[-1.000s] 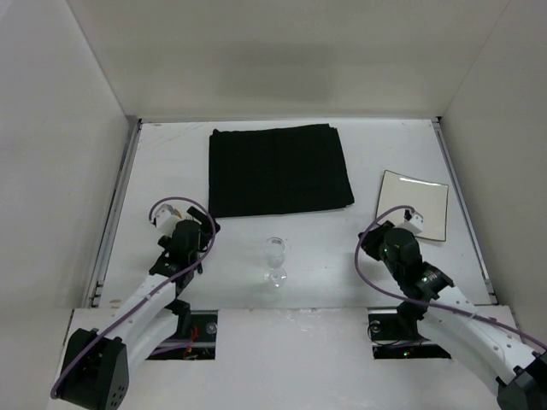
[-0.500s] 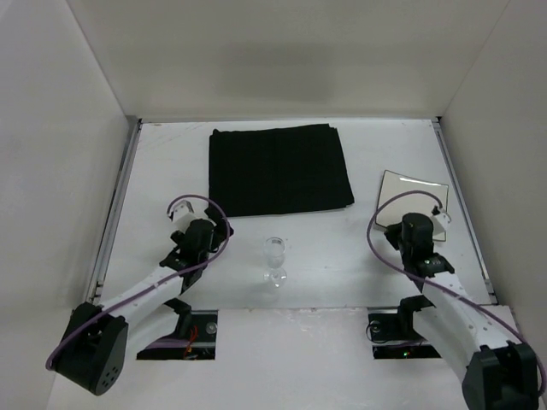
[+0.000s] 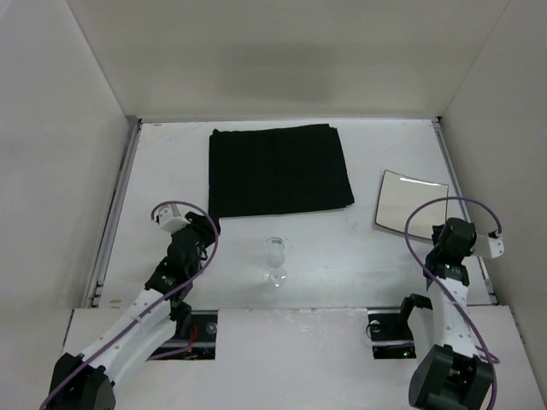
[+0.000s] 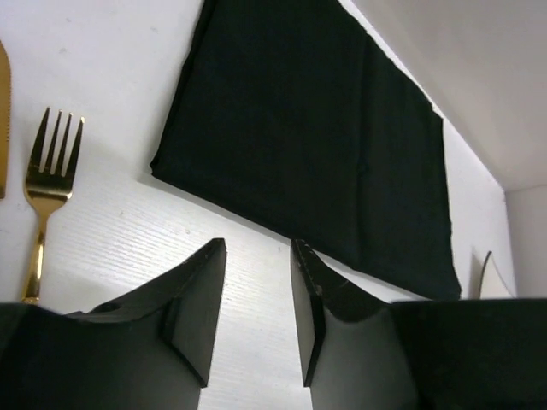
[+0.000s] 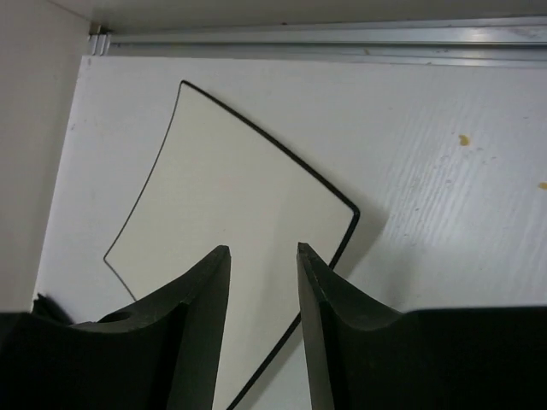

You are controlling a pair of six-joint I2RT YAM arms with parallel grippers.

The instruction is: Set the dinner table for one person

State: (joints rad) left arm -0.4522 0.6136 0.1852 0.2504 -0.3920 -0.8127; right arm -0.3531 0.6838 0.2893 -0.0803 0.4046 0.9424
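On the white dinner table (image 3: 342, 248) a black placemat (image 3: 279, 169) lies at the back centre, and a clear stemmed glass (image 3: 274, 260) stands in front of it. A square white plate with a thin black rim (image 3: 413, 205) lies flat at the right. My left gripper (image 3: 205, 226) hovers off the placemat's near left corner. In the left wrist view it (image 4: 258, 243) is open by a narrow gap, with only table between its fingers. My right gripper (image 3: 446, 232) is over the plate's near right corner. In the right wrist view it (image 5: 263, 248) is open and empty above the plate (image 5: 231, 213).
A gold fork (image 4: 47, 196) lies on the table to the left of the placemat (image 4: 316, 145), with a gold knife edge (image 4: 2, 120) beside it. Metal rails (image 5: 342, 38) run along the table's sides, and white walls (image 3: 60, 171) enclose it.
My right arm has swung right, off the plate's near edge, and its jaws have opened. The plate now lies flat. My left arm shifted slightly and its jaws have narrowed.
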